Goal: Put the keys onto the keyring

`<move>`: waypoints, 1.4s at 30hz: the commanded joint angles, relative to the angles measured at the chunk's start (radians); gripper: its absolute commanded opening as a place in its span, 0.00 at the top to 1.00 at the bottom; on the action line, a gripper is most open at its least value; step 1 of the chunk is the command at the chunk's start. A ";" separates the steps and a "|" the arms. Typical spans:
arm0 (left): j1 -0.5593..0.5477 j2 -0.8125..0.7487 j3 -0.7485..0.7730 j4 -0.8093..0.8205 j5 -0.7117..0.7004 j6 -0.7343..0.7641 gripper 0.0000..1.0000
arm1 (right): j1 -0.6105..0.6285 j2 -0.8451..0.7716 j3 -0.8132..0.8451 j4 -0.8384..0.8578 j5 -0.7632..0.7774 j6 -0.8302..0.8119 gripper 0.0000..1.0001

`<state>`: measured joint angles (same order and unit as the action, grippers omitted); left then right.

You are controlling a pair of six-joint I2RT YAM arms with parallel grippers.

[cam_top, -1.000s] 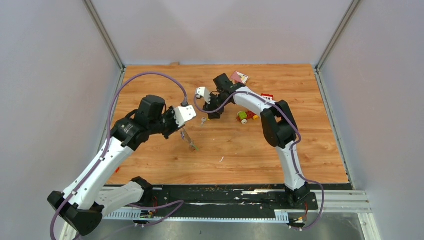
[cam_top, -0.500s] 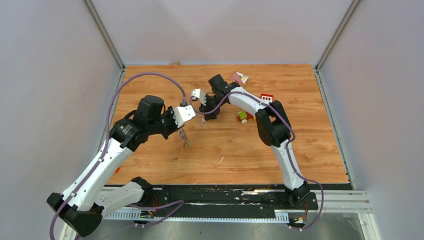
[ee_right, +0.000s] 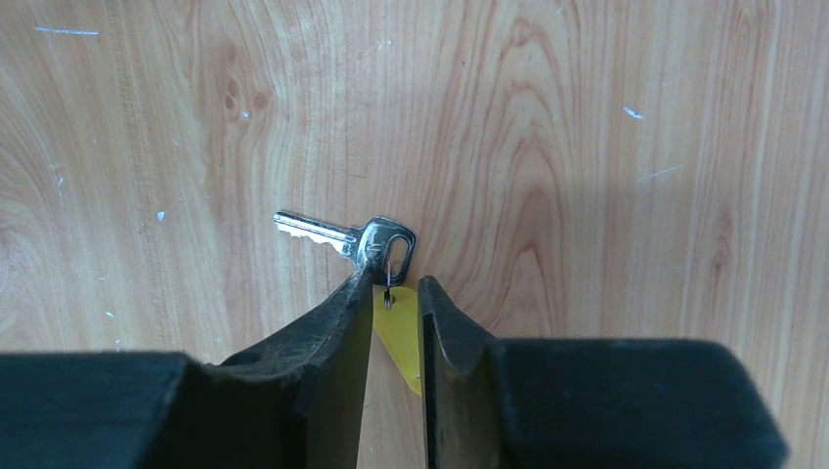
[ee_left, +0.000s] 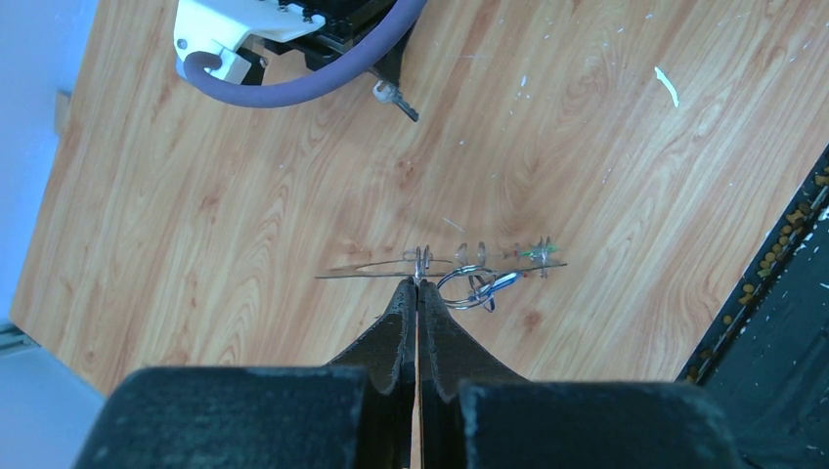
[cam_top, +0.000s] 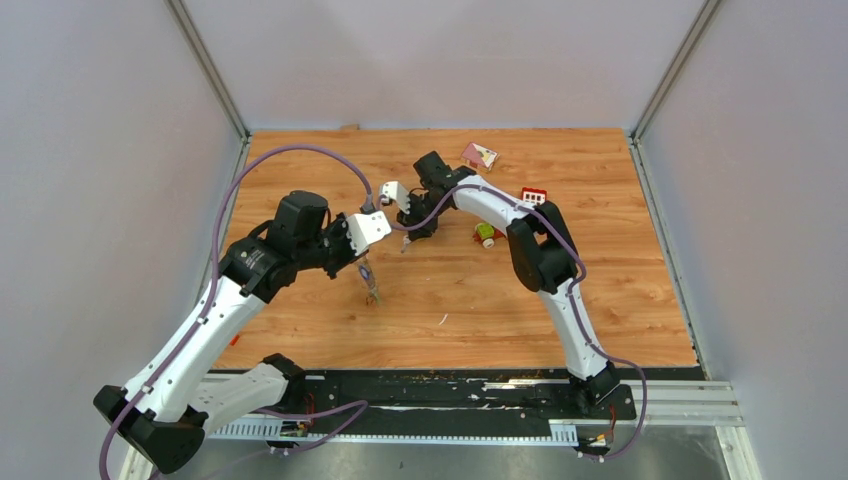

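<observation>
A silvery key with a yellow tag lies flat on the wooden table. My right gripper reaches down over it. The jaws are open by a narrow gap with the yellow tag between them. The left fingertip touches the key's head. In the top view this gripper is at mid-table. My left gripper is shut on the keyring, a thin grey loop seen edge-on and held above the wood. Small wire rings and a blue piece hang beside it. The same key shows far ahead in the left wrist view.
A green-yellow-red toy car sits just right of the right gripper. A red block with a white grid lies behind it, and a pink packet near the back. The right arm's purple cable loops over the key.
The right gripper has moved left onto the key and its jaws have narrowed around the yellow tag. The left gripper with the keyring has stayed in place.
</observation>
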<state>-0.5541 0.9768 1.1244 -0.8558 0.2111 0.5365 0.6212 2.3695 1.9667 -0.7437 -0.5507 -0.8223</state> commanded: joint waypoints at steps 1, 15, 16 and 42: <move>0.005 -0.023 0.019 0.013 0.018 0.019 1.00 | 0.004 0.012 0.044 0.004 -0.006 -0.023 0.78; 0.005 -0.024 0.022 0.009 0.019 0.020 1.00 | 0.005 0.016 0.044 0.006 0.006 -0.024 0.86; 0.006 -0.024 0.022 0.009 0.019 0.019 1.00 | 0.006 0.017 0.043 0.006 0.008 -0.026 0.86; 0.005 -0.022 0.025 0.004 0.020 0.023 1.00 | 0.011 0.009 0.010 0.002 -0.003 -0.043 0.84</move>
<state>-0.5537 0.9760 1.1244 -0.8570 0.2119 0.5480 0.6220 2.3699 1.9709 -0.7441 -0.5400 -0.8410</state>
